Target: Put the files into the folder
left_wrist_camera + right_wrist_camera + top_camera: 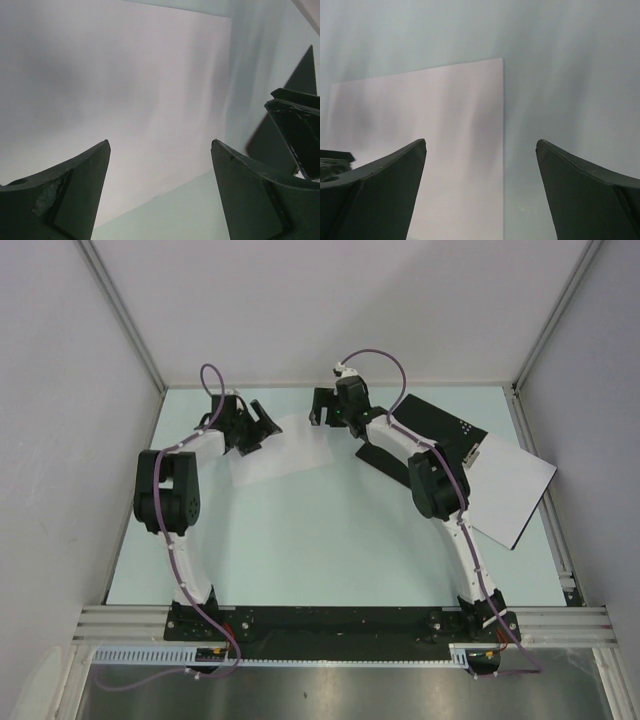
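One blank white file [285, 452] lies flat on the pale green table at the back centre. My left gripper [262, 424] hovers open over its left end, and the sheet [125, 90] fills most of the left wrist view. My right gripper [322, 407] hovers open over the sheet's far right corner; its wrist view shows the sheet [435, 140] and its straight right edge. Nothing sits between either pair of fingers. The folder [440, 420] lies open at the back right, black inside with small white dots. Another white file [512, 487] rests on its right half.
Grey walls close in the table [330, 550] on the left, back and right. The right arm's links [435, 485] cross over the folder's left half. One of the right gripper's fingers [295, 130] shows at the right of the left wrist view.
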Robot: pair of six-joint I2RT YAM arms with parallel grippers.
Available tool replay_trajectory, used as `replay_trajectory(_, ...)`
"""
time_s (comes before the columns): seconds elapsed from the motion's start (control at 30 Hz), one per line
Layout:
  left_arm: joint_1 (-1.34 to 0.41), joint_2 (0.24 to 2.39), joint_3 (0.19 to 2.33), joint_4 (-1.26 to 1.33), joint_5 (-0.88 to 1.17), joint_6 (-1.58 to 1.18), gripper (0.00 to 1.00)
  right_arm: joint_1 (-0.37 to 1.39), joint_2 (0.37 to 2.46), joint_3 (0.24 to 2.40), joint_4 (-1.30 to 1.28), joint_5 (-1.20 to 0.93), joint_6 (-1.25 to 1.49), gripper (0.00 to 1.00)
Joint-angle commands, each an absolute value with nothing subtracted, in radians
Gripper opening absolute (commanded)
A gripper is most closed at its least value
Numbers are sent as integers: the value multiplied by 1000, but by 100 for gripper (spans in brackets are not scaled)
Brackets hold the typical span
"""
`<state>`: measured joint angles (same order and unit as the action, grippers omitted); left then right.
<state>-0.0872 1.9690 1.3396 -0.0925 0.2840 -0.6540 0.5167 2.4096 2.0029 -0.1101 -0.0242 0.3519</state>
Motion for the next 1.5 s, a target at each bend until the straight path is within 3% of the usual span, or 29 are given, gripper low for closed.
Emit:
replay_trajectory(0.0, -86, 2022, 1390, -113, 246, -739, 88, 545, 2508, 2163, -214, -39, 437, 100)
replay_trajectory(0.53, -86, 2028, 1287, -114, 192, -857, 88, 581, 2591, 2200, -316, -66, 555, 98)
replay_trajectory(0.67, -87, 2026, 1267, -89, 210, -876, 88, 586, 2565, 2100, -197, -216, 658, 97)
replay_trajectory(1.0, -92, 2023, 1252, -77, 227, -873, 88, 575, 2458, 1942, 47, -363, 817, 96)
replay_trajectory(1.17, -92, 2022, 1244, -81, 238, -864, 88, 568, 2413, 1875, 148, -385, 928, 97)
replay_trajectory(1.47, -94, 2000, 1223, -80, 239, -839, 88, 523, 2296, 1548, 431, -370, 1242, 98)
